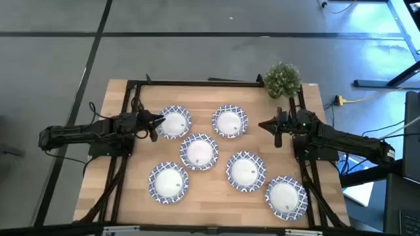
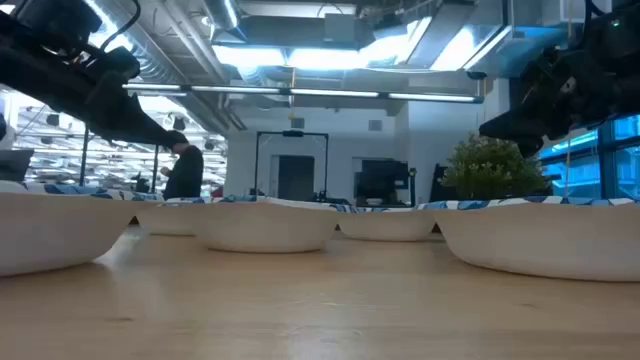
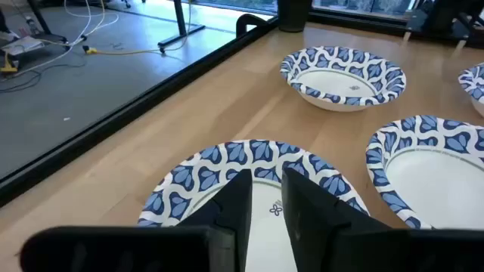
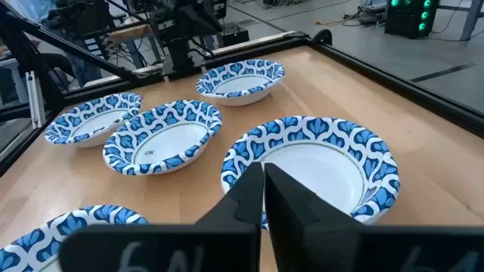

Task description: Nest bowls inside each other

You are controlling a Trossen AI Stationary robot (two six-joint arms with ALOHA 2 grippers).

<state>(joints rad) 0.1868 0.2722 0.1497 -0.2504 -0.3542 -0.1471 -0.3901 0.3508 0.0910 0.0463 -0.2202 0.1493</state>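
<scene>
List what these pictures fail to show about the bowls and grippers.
- Low view: the near bowls hide their own insides.
- Left wrist view: the left gripper covers part of the closest bowl; contact cannot be told.
- Right wrist view: the right gripper hides the front bowl at its near rim; a corner bowl is cut off by the picture's edge.

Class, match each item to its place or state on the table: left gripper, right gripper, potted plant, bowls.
1 left gripper
2 right gripper
3 potted plant
4 bowls

A back right corner of the table
B all separate, none nested
C at the back-left bowl's rim
D right of the back-middle bowl, apart

Pairs: 1-C, 2-D, 3-A, 4-B
</scene>
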